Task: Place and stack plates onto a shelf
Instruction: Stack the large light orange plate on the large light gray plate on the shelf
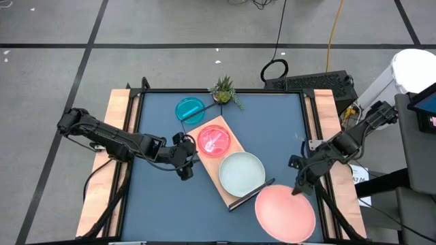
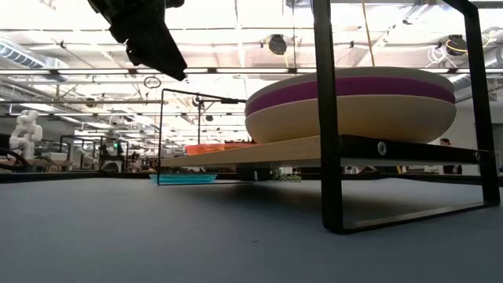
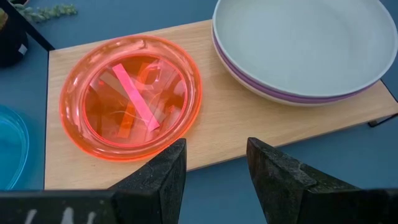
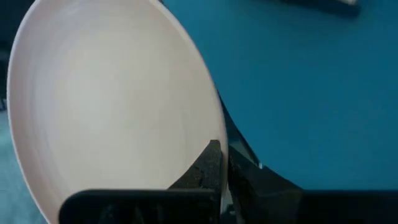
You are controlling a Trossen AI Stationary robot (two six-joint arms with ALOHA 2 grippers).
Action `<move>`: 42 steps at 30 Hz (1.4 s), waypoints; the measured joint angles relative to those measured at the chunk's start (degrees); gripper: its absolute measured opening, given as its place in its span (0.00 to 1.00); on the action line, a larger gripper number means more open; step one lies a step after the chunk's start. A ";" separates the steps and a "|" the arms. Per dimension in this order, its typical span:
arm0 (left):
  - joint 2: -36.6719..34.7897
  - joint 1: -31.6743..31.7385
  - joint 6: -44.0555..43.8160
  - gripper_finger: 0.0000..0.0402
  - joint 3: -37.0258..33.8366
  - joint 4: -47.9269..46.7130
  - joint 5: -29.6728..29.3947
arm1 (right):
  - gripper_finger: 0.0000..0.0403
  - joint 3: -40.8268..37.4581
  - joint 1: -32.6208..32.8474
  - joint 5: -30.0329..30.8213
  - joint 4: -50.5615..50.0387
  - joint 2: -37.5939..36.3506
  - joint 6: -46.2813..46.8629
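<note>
Seen from the high view, where the shelf (image 1: 212, 129) lay slantwise on the blue table, the left gripper (image 1: 184, 158) hung just off the shelf's long edge beside the stacked translucent plates (image 1: 213, 141), its jaws released and empty. The large stack (image 1: 241, 171) sat on the shelf's other half. A cyan plate (image 1: 190, 109) lay on the table near the shelf's far end, and the salmon plate (image 1: 285, 211) sat off the shelf's near end, with the right gripper (image 1: 298, 188) at its rim. The low view alone showed the stack's layers, a cream plate (image 2: 350, 118) under a purple plate (image 2: 350, 86), and that the shelf's board stood raised on its black frame. The left wrist view showed what the overhead shot blurred: an orange plate (image 3: 131, 98) with magenta showing inside it, and open fingers (image 3: 163, 177) with nothing between them. The right wrist view showed the jaws clenched on the salmon plate's rim. In my judgement the step in hand was carrying that salmon plate to the large stack; the next move called for lifting it clear of the raised board's edge and centring it over the stack before letting go.
</note>
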 joint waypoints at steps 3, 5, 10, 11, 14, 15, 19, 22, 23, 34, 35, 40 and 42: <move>0.00 0.00 -0.18 0.43 0.00 0.01 -0.03 | 0.00 2.44 -1.12 2.36 -1.58 0.00 -0.21; 0.00 0.00 -0.18 0.43 0.00 0.02 -0.08 | 0.00 3.99 -1.98 4.14 -2.82 0.00 -0.66; 0.00 0.04 -1.02 0.43 0.00 0.04 -1.16 | 0.00 6.97 -4.61 8.30 -6.16 -0.02 -0.78; 0.00 0.04 -1.30 0.43 0.00 0.04 -1.40 | 0.00 7.28 -5.11 8.95 -6.85 0.00 -0.74; 0.00 0.04 -1.55 0.43 0.00 0.24 -1.43 | 0.00 7.78 -6.60 9.30 -8.36 -0.01 -0.04; 0.00 0.04 -1.71 0.43 0.00 0.33 -1.44 | 0.00 7.78 -7.15 9.33 -8.85 0.00 0.01; 0.00 0.02 -1.71 0.43 0.00 0.50 -1.42 | 0.00 7.78 -9.53 11.96 -9.39 0.00 -0.14; 0.00 0.02 -1.86 0.43 0.00 0.48 -1.44 | 0.00 7.78 -12.02 14.05 -9.37 0.00 -0.28; 0.00 0.02 -1.96 0.43 0.00 0.49 -1.44 | 0.00 7.78 -12.84 14.86 -9.35 0.00 -0.42; 0.00 0.00 -2.63 0.43 0.00 1.41 -1.47 | 0.00 7.76 -22.96 25.16 -8.28 0.06 -10.75; 0.00 0.00 -2.58 0.43 0.00 1.82 -1.48 | 0.00 7.76 -23.93 26.09 -8.28 0.17 -11.79; 0.00 0.60 -2.81 0.43 0.00 3.53 -1.50 | 0.00 7.76 -28.97 28.50 -8.26 1.63 -16.87; 0.00 1.01 -2.80 0.43 0.00 3.83 -1.52 | 0.00 7.76 -30.49 28.30 -8.26 2.80 -18.51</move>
